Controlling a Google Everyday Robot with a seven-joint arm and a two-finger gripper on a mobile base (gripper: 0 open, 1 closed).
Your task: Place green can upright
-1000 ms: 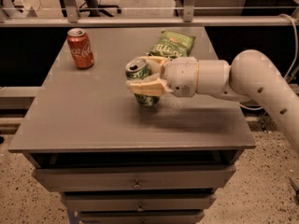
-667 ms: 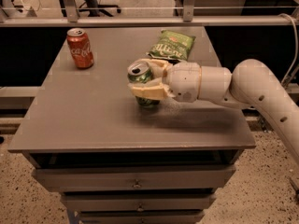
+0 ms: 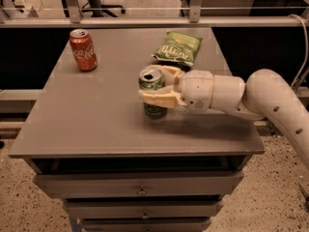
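Note:
The green can (image 3: pixel 153 92) stands upright on the grey table (image 3: pixel 96 115), right of the middle, its silver top facing up. My gripper (image 3: pixel 155 85) reaches in from the right and its cream fingers (image 3: pixel 159 99) sit on both sides of the can, around its upper half. The can's base rests on or just above the tabletop; I cannot tell which. The white arm (image 3: pixel 251 98) stretches off to the right edge of the view.
A red cola can (image 3: pixel 83 50) stands upright at the table's back left. A flat green chip bag (image 3: pixel 177 47) lies at the back, just behind my gripper. A rail (image 3: pixel 145 21) runs behind the table. Drawers (image 3: pixel 140 190) sit below the tabletop.
The can has come from tilted to upright in my gripper, and the gripper has shifted slightly with it.

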